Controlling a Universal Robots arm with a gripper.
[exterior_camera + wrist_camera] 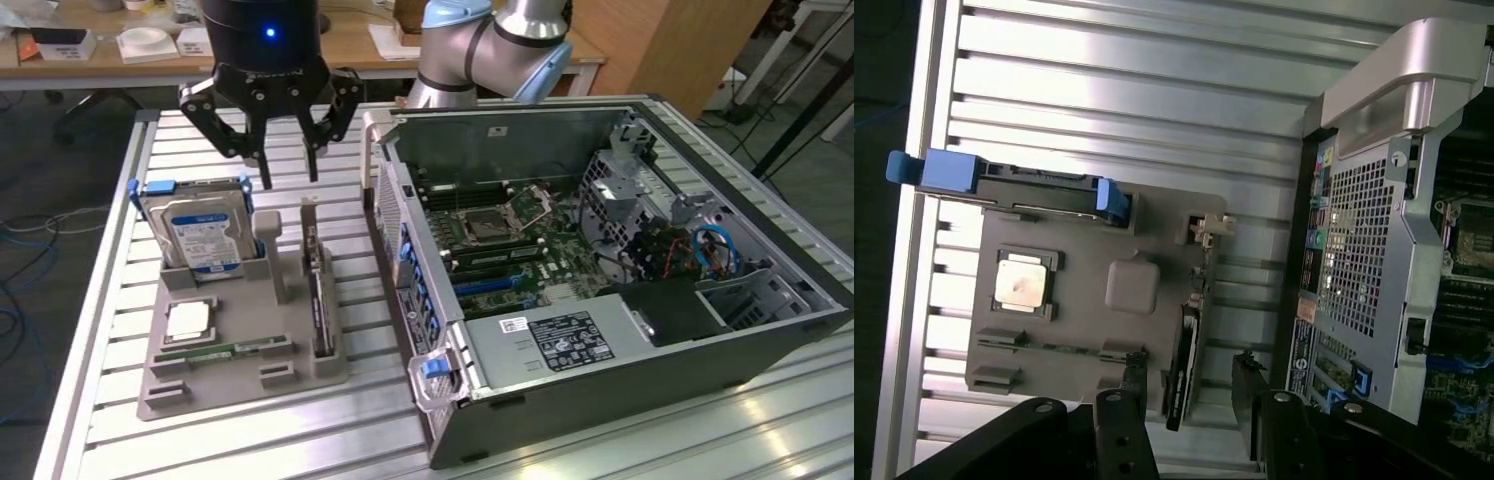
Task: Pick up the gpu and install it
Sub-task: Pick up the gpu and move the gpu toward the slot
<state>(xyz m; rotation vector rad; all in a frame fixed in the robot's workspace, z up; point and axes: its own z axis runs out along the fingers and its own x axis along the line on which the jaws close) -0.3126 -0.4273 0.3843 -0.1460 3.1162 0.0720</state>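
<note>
**Q:** What is logged at the exterior view's left?

**A:** A slatted table (100, 300) is noted, with a grey tray (240, 385) set on it in the lower left of the frame. At the tray's far end a hard drive (200, 235) with a blue-white label is seen standing upright in blue rails. Lower in the frame a processor chip (187, 318) is laid flat in a recess. Just below that, a memory stick (220, 352) is seated on edge in a slot.

**Q:** How is the end effector found?

**A:** The gripper (290, 178) is recorded in the upper left of the frame, pointed down and hanging over the tray's far end. Its fingers are spread, with a clear gap between them. In the wrist view the fingers (1116, 430) are seen one to each side of the card's line, and no contact can be made out.

**Q:** Where is the task's card?

**A:** The gpu (318, 290) is observed left of frame centre. It stands on its long edge in the tray's slot, on the side nearest the case. Its upper end is placed just below the fingertips, apart from them. It is seated in the tray, outside the case.

**Q:** And toward the exterior view's right?

**A:** A computer case (667, 390) is logged from centre to right, laid on its side with the open face up. The motherboard (494, 230) is exposed inside. The arm (494, 40) is seen at upper centre, behind the case.
</note>
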